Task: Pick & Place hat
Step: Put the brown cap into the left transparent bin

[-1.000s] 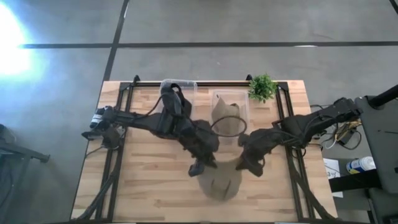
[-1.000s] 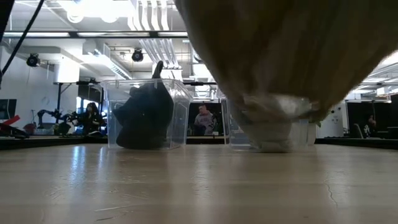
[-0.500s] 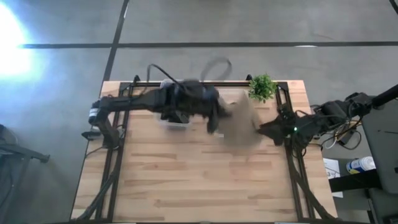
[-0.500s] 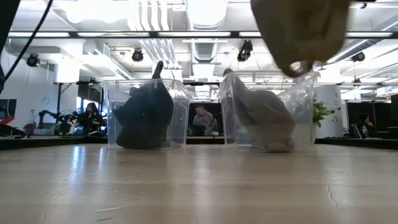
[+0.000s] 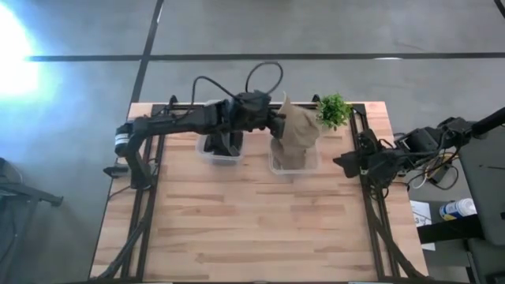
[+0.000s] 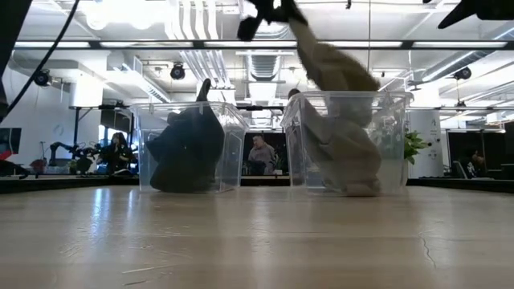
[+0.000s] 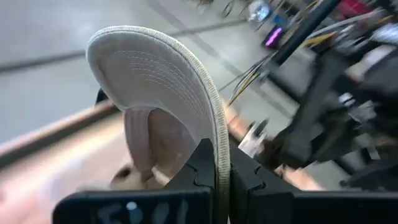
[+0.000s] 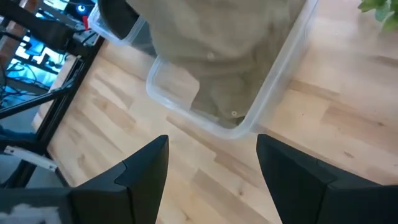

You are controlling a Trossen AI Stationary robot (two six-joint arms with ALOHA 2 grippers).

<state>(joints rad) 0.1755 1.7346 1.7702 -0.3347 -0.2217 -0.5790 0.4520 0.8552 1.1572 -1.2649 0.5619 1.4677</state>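
A tan cap [image 5: 298, 128] hangs from my left gripper [image 5: 275, 125] above the right clear bin [image 5: 276, 167] at the table's far side. In the low view the cap [image 6: 331, 68] slants down from the gripper [image 6: 271, 10] into that bin [image 6: 393, 136], where another tan hat [image 6: 345, 164] lies. A dark hat [image 6: 189, 148] fills the left bin [image 5: 207, 152]. My right gripper [image 5: 342, 163] waits open near the table's right edge, apart from the bin; its wrist view looks down on the bin [image 8: 186, 93] past the open gripper [image 8: 214, 171]. My left gripper is shut on the tan cap's brim, pinching the stitched edge [image 7: 219, 146] between its two fingers [image 7: 202, 171]. It reaches in from the table's left, high over the bins. The cap is lifted clear of the table and hangs below the gripper, its lower part [image 6: 353, 120] down inside the right bin.
A small green plant [image 5: 333, 110] stands at the far right corner beside the right bin. Black frame rails [image 5: 150, 189] run along the table's left and right sides. Bare wood [image 5: 252, 221] covers the near half. People sit in the room beyond [image 6: 261, 152].
The left gripper has carried the cap from the table's near middle up and toward the far edge, over the right bin, where the cap now hangs down into it. The right gripper has come away from the cap and drawn back toward the right edge.
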